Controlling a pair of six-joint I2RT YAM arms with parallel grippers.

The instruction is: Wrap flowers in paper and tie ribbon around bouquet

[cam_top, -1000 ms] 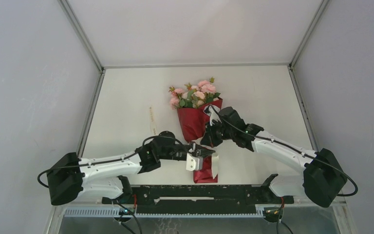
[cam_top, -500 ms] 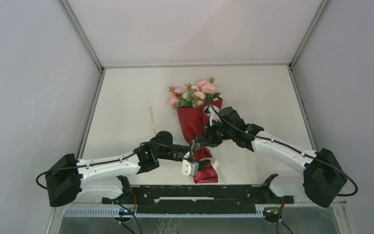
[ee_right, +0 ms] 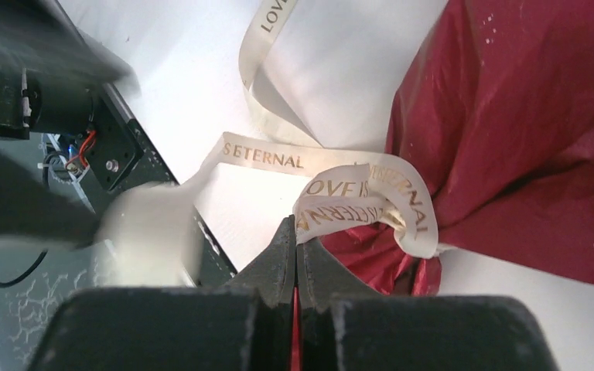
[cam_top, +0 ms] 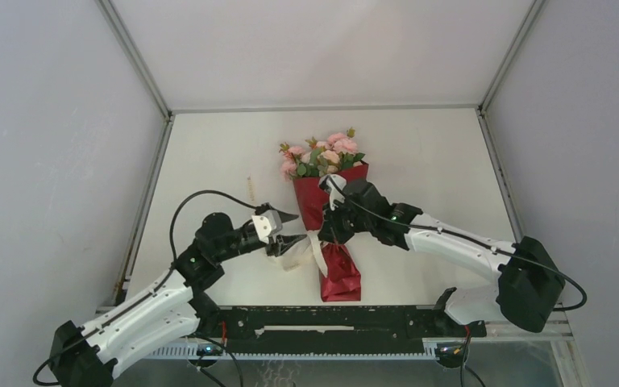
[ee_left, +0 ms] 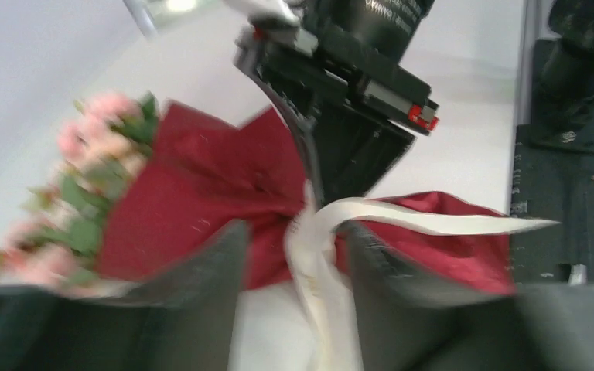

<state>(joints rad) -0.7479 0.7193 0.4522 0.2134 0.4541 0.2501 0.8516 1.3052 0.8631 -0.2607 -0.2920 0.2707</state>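
Overhead, the right pincer (cam_top: 323,236) hides where ribbon (cam_top: 317,255) circles the bouquet (cam_top: 313,205).

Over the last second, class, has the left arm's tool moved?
Yes. The left tool has swung left, off the bouquet's lower end, and further from the black rail along the near edge.
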